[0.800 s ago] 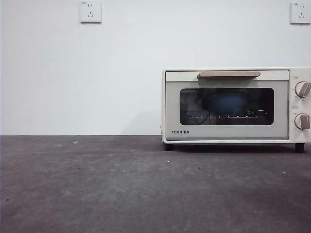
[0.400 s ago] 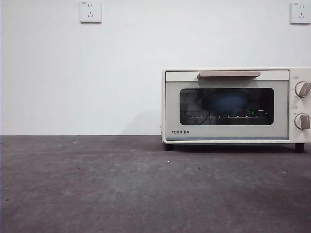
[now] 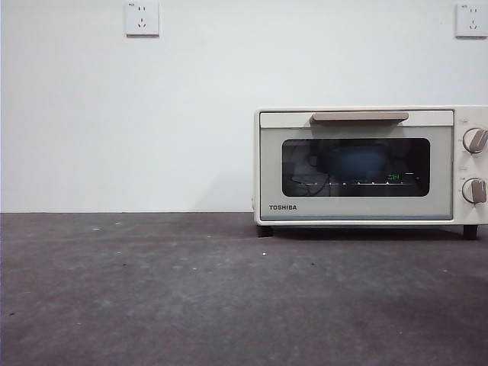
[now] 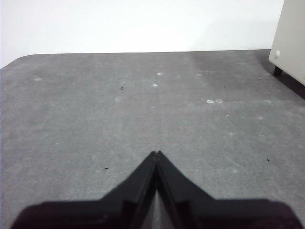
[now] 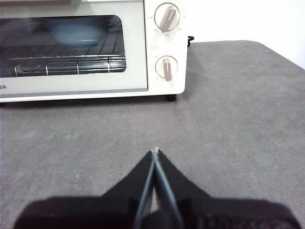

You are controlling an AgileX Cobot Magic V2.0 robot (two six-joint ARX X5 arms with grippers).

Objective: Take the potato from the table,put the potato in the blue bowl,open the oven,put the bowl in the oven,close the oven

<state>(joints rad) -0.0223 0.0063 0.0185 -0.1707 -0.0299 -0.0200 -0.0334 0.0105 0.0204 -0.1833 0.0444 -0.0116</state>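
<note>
The cream oven (image 3: 366, 164) stands at the right of the table (image 3: 191, 290) with its door closed. Through the dark glass the blue bowl (image 3: 357, 162) shows on the wire rack, also seen as the blue bowl (image 5: 76, 32) in the right wrist view. The potato is hidden. My right gripper (image 5: 155, 151) is shut and empty over bare table, a short way in front of the oven (image 5: 90, 47) near its knobs. My left gripper (image 4: 156, 153) is shut and empty over the table, with the oven's side (image 4: 289, 43) off at the edge of its view.
Two wall sockets (image 3: 142, 18) sit high on the white wall behind. The oven's two knobs (image 3: 474, 140) are at its right end and the beige bar handle (image 3: 359, 117) runs along the top of the door.
</note>
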